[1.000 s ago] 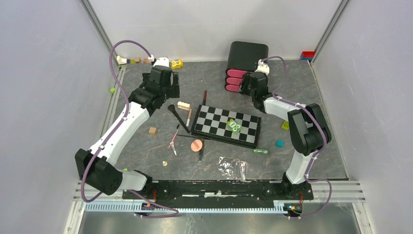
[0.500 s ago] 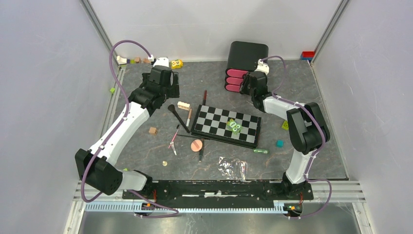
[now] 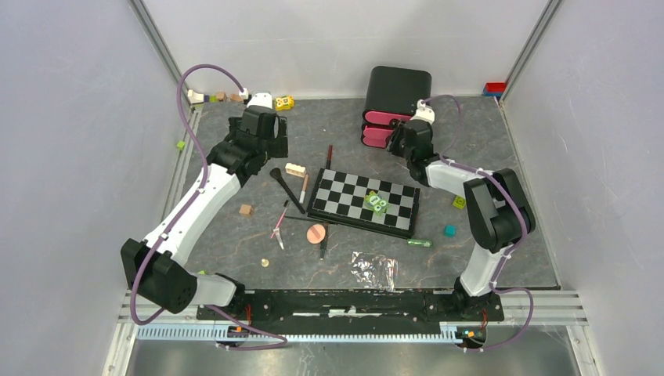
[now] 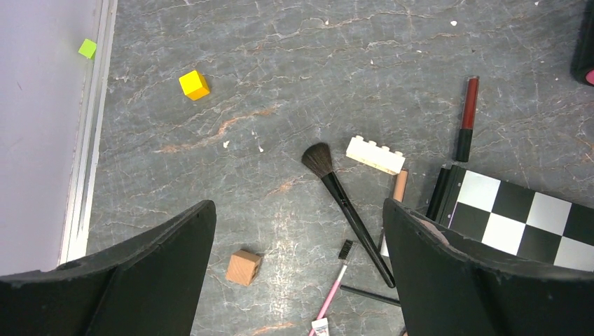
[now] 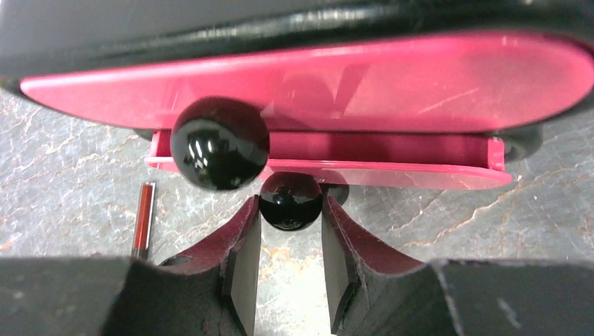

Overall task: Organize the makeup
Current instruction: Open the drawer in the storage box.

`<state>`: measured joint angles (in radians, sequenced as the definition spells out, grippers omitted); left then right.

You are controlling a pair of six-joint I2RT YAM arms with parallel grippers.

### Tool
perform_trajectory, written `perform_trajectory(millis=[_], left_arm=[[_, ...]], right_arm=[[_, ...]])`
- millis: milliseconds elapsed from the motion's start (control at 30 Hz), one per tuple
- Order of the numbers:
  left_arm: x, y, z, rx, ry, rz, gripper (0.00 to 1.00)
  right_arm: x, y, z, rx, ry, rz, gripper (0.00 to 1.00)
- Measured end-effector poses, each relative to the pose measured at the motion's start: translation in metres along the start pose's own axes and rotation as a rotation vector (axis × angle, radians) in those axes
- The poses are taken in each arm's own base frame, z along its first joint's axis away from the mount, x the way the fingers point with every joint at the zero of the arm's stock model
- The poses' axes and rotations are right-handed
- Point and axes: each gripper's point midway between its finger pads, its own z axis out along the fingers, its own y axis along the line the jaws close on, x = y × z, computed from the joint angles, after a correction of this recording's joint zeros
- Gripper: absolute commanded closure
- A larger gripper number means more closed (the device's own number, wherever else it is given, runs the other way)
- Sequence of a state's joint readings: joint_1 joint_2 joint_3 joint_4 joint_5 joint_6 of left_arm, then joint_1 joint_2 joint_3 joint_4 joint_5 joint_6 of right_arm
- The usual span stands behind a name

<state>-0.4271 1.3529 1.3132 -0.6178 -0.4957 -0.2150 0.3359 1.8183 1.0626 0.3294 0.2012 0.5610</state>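
1. Right wrist view, nearest first: the right gripper (image 5: 290, 218) is clenched on the lower knob (image 5: 290, 200), with a pad against each side of it.
2. Just beyond, the lower drawer (image 5: 392, 150) stands slightly out of the black drawer unit (image 3: 399, 82). The upper knob (image 5: 219, 143) sits above it on a closed pink front. We judge the step in hand to be pulling this drawer open. The drawer's travel runs straight back along the claw's own axis, toward the arm.
3. Left wrist view: the left gripper (image 4: 298, 213) is released, jaws wide, nothing between them. The black brush (image 4: 348, 210) lies below, slightly right of centre. Its bristles point far-left and its handle runs near-right toward the chequered board (image 4: 518, 217). The pink pencil (image 4: 335, 287) lies just beside the handle.
4. Top external view: the makeup lies loose on the table (image 3: 501, 157), well apart from the drawer. That includes the peach puff (image 3: 316, 233) and the green tube (image 3: 419, 243). The left arm is nearer to most of it.
5. Hidden: we cannot see far enough into the drawer to tell its contents. We cannot make out a compact.
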Motion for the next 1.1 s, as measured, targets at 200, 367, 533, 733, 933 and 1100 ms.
perform_trajectory(millis=[200,367,533,733,933,1100], left_arm=[[0.002,0.0,0.001,-0.001,0.003,0.002,0.05],[0.002,0.0,0.001,-0.001,0.004,0.003,0.05],[0.002,0.0,0.001,-0.001,0.004,0.003,0.05],[0.002,0.0,0.001,-0.001,0.004,0.003,0.05],[0.002,0.0,0.001,-0.002,0.004,0.003,0.05],[0.002,0.0,0.001,-0.001,0.005,0.003,0.05]], right_arm=[[0.009,0.001,-0.017,-0.021,0.013,0.006,0.71],[0.017,0.003,-0.029,-0.032,0.024,0.008,0.71],[0.022,0.003,-0.04,-0.037,0.032,0.016,0.71],[0.03,0.005,-0.048,-0.045,0.045,0.02,0.7],[0.045,0.003,-0.06,-0.045,0.071,0.017,0.7],[0.053,0.001,-0.07,-0.049,0.083,0.023,0.69]])
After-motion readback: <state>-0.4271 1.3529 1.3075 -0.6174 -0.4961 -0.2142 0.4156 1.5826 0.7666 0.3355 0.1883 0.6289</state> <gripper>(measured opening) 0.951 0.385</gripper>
